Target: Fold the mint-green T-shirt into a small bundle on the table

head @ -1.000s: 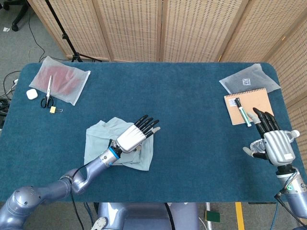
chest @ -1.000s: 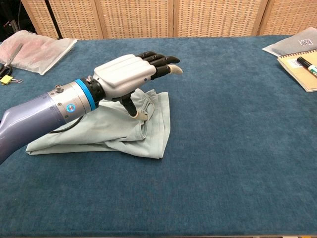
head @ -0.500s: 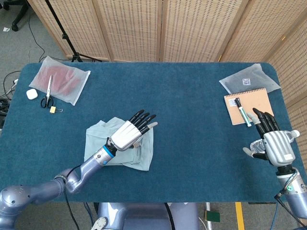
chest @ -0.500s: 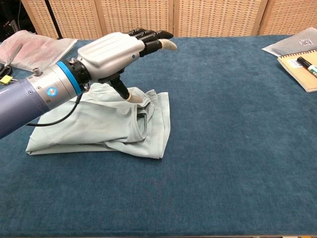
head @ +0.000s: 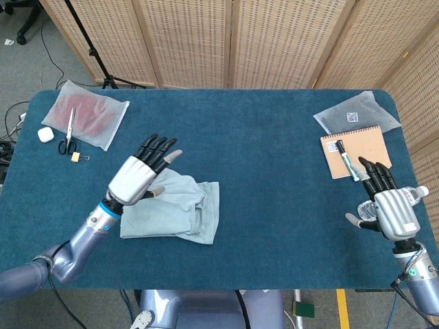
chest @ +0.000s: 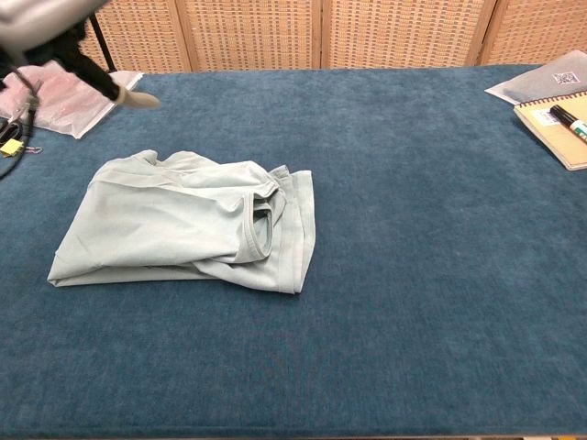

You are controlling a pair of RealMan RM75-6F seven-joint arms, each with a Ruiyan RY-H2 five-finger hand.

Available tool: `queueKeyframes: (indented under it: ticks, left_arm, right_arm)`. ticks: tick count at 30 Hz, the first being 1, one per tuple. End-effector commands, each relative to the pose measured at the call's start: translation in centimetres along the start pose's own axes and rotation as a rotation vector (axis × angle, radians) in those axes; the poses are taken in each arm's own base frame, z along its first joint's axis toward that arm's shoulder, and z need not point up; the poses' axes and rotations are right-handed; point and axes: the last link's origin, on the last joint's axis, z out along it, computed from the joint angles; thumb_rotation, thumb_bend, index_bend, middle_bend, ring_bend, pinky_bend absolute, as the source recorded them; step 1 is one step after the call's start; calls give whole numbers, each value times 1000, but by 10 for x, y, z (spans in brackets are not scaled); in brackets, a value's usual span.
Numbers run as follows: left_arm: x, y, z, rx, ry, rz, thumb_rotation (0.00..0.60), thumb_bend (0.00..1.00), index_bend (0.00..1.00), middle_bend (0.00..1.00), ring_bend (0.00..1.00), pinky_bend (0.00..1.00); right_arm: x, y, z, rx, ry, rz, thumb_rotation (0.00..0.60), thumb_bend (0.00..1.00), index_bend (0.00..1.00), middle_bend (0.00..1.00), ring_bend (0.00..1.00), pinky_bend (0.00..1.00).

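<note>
The mint-green T-shirt (head: 175,209) (chest: 188,220) lies folded in a rumpled bundle on the blue table, left of centre. My left hand (head: 140,175) is raised above the shirt's left end with its fingers spread, holding nothing. In the chest view only part of the left hand (chest: 55,27) shows at the top left corner, clear of the cloth. My right hand (head: 385,205) hovers near the table's right edge, fingers extended and apart, holding nothing.
A notebook (head: 357,152) with a marker (head: 347,160) and a clear bag (head: 357,113) lie at the back right. At the back left lie a plastic bag (head: 89,113), scissors (head: 69,131), a binder clip (head: 77,157) and a small white case (head: 45,134).
My left hand has lifted off the shirt and drawn back to the left and up. The shirt stays folded where it was. The right hand has barely moved.
</note>
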Motion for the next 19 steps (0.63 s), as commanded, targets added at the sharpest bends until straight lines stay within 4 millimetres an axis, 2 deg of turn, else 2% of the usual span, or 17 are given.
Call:
queueKeyframes:
  ticks: [1,2,5,8,14,19]
  left_arm:
    - [21,-31,-35,123,21,-9,600,0,0,0,0,0]
    - [28,-45,-53,187,29,-12,600,0,0,0,0,0]
    - [38,-62,-80,269,31,-21,600,0,0,0,0,0]
    - [48,-80,-119,404,34,-55,600,0,0,0,0,0]
    - [58,-94,-173,581,19,-106,600,0,0,0,0,0]
    - [69,-92,-199,629,45,-103,600,0,0,0,0,0]
  right_arm:
    - [0,-1,0,2,4,0,600,0,0,0,0,42]
    - [1,-1,-1,4,9,-2,600,0,0,0,0,42]
    - [1,-1,0,5,26,-12,600,0,0,0,0,34]
    - [3,-1,-1,0,62,-47,600,0,0,0,0,7]
    - [3,-2,-1,-8,95,-75,600,0,0,0,0,0]
    - [5,-2,-2,-6,110,-83,600,0,0,0,0,0]
